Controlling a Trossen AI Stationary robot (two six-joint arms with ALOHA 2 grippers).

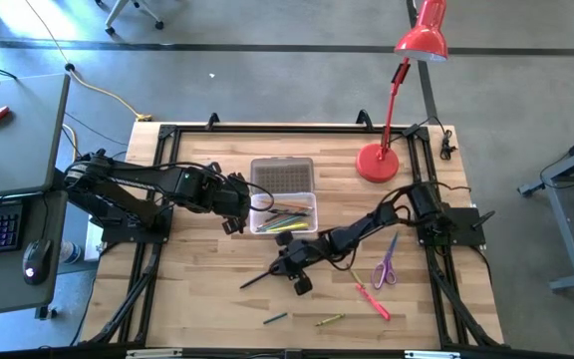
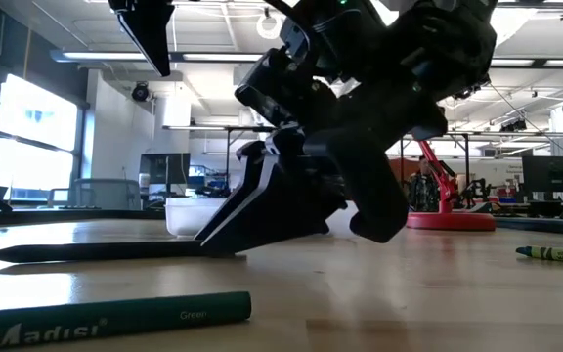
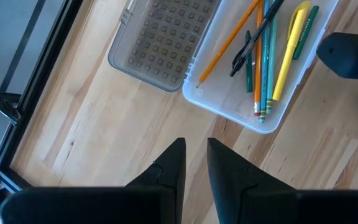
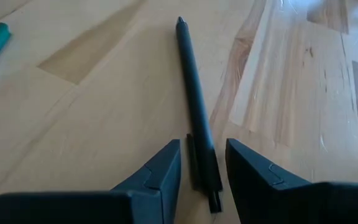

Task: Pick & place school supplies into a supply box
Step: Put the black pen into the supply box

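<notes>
A black pen [image 4: 194,93] lies flat on the table, left of my right gripper [image 1: 283,269]. That gripper is low over the table and open. Its two fingers stand on either side of the pen's clip end [image 4: 204,168], with a gap showing on each side. The clear supply box [image 1: 307,224] sits mid-table with its ribbed lid [image 1: 283,176] folded back. It holds an orange pencil, a yellow marker [image 3: 289,46], green pens and a black one. My left gripper [image 3: 196,149] hangs open beside the box's left side, with nothing between its fingers.
Purple-handled scissors [image 1: 385,267], a red pen [image 1: 374,299], a green crayon [image 1: 275,319] and a yellow-green crayon [image 1: 329,320] lie on the near half of the table. A red desk lamp [image 1: 379,163] stands at the far right. Black rails frame the table.
</notes>
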